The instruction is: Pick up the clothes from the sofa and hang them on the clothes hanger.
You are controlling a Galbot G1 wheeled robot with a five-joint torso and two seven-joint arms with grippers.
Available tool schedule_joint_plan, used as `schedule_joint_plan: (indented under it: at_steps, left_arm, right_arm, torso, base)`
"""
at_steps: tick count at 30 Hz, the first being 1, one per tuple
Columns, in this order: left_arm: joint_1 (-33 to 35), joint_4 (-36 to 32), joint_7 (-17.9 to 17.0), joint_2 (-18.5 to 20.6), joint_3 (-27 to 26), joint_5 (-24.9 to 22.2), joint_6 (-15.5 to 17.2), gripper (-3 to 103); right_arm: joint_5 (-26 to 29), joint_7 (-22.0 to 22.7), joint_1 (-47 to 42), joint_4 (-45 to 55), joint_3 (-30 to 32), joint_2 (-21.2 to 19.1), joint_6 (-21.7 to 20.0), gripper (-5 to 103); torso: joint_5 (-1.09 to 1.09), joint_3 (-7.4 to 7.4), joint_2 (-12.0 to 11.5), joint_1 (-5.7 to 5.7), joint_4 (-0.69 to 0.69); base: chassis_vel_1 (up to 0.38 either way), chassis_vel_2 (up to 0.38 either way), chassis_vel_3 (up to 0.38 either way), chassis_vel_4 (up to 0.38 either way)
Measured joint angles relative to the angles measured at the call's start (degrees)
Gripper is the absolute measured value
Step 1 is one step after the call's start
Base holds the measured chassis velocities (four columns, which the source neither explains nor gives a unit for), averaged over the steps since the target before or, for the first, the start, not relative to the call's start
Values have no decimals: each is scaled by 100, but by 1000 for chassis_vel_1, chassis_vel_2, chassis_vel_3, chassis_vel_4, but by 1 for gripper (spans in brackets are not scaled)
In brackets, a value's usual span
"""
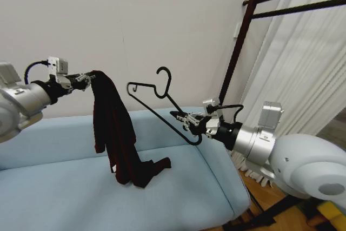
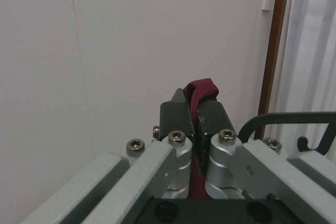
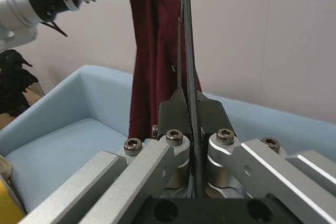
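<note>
Left gripper [image 1: 88, 77] raised over the pale blue sofa [image 1: 48, 187], jaws clamped on a dark red garment [image 1: 114, 128] hanging down to the seat, right gripper [image 1: 180, 117] nearby, jaws clamped on a black hanger [image 1: 157, 112].

Soft, even indoor light, pale curtain [image 1: 308, 74] brightest, faint shadows

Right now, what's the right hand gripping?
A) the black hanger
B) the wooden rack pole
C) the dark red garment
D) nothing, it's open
A: the right hand is shut on the black hanger, while the dark red garment hangs from the left hand.
</note>
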Motion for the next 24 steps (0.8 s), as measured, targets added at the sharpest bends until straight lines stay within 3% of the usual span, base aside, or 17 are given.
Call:
schedule_joint_plan:
  at_steps: [4,24]
  left_arm:
    - [74,80,134,58,-16,-92,-23,1]
    - [5,-80,154,150,-31,-174,-21,1]
  right_arm:
    - [-257,-310,-185,-22,60,26,31,2]
    - [-740,-473,-311,-63,-251,399,-16,2]
  torso:
    - [0,0,0,0,-1]
    - [1,0,0,0,0]
  base:
    - [0,0,0,0]
    - [0,0,0,0]
